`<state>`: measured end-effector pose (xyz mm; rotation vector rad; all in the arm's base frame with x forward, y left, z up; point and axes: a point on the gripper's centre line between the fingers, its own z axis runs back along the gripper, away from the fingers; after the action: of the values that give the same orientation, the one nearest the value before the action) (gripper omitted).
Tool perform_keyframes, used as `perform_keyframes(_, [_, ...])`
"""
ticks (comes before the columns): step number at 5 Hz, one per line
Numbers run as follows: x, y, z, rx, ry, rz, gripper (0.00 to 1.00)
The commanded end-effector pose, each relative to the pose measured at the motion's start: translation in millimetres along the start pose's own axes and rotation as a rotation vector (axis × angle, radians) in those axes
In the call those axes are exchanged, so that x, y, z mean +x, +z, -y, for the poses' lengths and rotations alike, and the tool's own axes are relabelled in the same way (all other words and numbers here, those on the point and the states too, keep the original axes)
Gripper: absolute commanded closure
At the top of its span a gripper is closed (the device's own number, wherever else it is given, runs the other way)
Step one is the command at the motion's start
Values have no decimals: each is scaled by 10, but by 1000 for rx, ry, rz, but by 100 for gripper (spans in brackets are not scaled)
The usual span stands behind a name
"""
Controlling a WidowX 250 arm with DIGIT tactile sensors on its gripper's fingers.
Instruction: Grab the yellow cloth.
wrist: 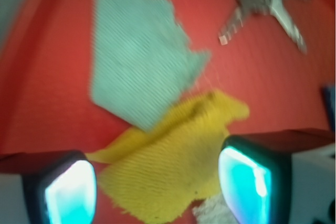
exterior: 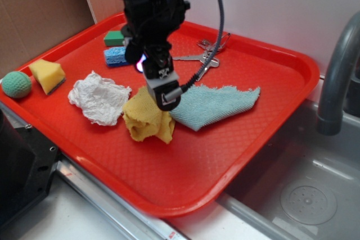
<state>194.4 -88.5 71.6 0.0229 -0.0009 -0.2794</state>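
Yellow cloth [exterior: 147,118] bunched in a loose heap near middle of red tray [exterior: 185,178], one edge tucked under or against teal cloth [exterior: 216,105], white paper towel [exterior: 100,98] just beside on the other side. Tool [exterior: 163,91] directly above the heap, spread wide and holding nothing; wrist view shows cloth [wrist: 173,161] lying between both fingertips [wrist: 252,182], though blur leaves contact with the fabric uncertain. Judged light, soft and limp: will fold and sag rather than slide, no risk of breakage, fuzzy pile should grip well. Best hold looks like the raised central bunch, pinching several layers, away from the flat edge by the teal cloth. Risk: catching teal cloth or paper towel in the same pinch. Open tray floor toward the near rim gives room; keys [exterior: 203,55], blue sponge [exterior: 116,55], green block [exterior: 113,38] well apart at far side. Yellow sponge [exterior: 48,75] and green ball [exterior: 16,84] at left rim, clear of the work.
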Motion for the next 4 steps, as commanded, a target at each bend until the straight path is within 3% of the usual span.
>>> perform_keyframes(1, [-50, -305, -106, -56, 84, -33, 0])
perform_keyframes(2, [-53, -412, 56, -9, 20, 2, 100])
perform_keyframes(3, [-76, -302, 60, -44, 44, 29, 100])
perform_keyframes(4, [-140, 98, -111, -34, 97, 30, 100])
